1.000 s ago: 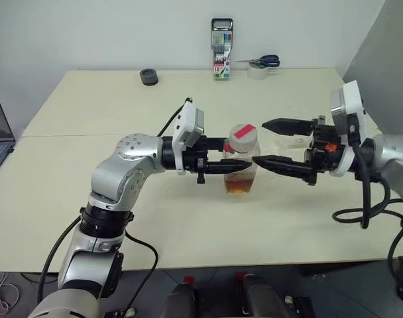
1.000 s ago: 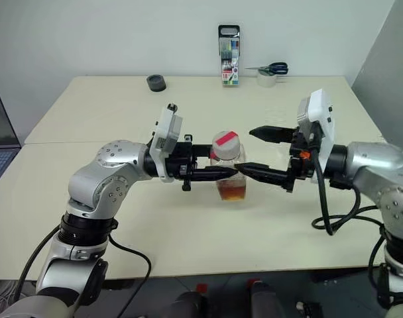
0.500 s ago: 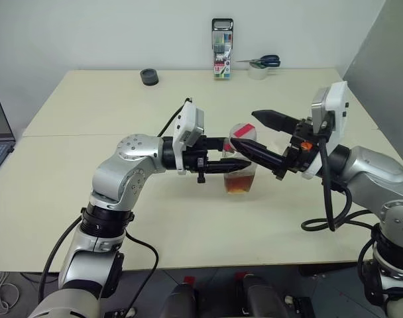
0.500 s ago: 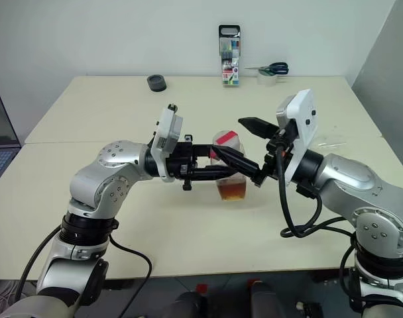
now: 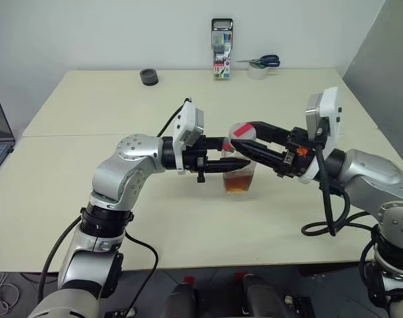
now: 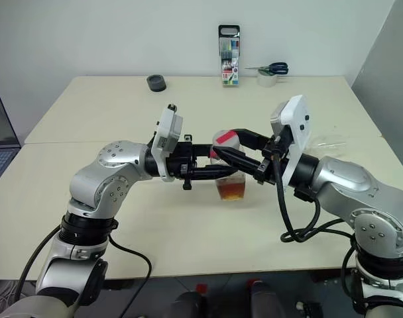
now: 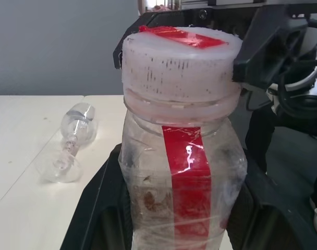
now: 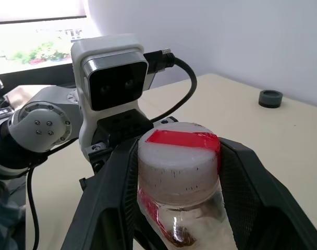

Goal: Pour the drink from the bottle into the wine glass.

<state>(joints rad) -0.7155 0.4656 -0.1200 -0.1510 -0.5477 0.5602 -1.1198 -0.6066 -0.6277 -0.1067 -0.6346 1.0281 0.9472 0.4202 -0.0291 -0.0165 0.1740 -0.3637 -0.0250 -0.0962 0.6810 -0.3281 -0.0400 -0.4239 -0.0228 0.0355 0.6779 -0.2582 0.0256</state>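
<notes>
Bottle (image 5: 240, 162): small, clear, crinkled plastic with a wide mouth; upright near the middle of the table, pinched at mid-body from the left.
Cap (image 8: 178, 157): thick, milky white, finely ribbed round the side, a red strip across the flat top; seated on the bottle's mouth.
Label strip (image 7: 192, 174): glossy red band running down the bottle's wall below the cap.
Drink (image 6: 231, 191): translucent amber, a shallow layer in the bottle's base.
Left gripper (image 5: 244, 161): slim black tapered fingers, level, clamped on the bottle's body, one on the near side and one on the far side.
Right gripper (image 6: 227, 146): black angular fingers reaching in from the right at cap height, one on each side of the cap, close against it; firm contact cannot be told.
Wine glass (image 7: 71, 144): clear, colourless, rounded bowl, thin stem, round foot; lying on its side on the table to the right, well apart from the bottle.
Table (image 5: 89, 126): pale cream, matte, smooth, a seam running across it.
Far edge: upright pen case (image 5: 221, 50), scissors with blue handles (image 5: 261, 61) on a roll of tape (image 5: 257, 72), dark round ring (image 5: 148, 77).
</notes>
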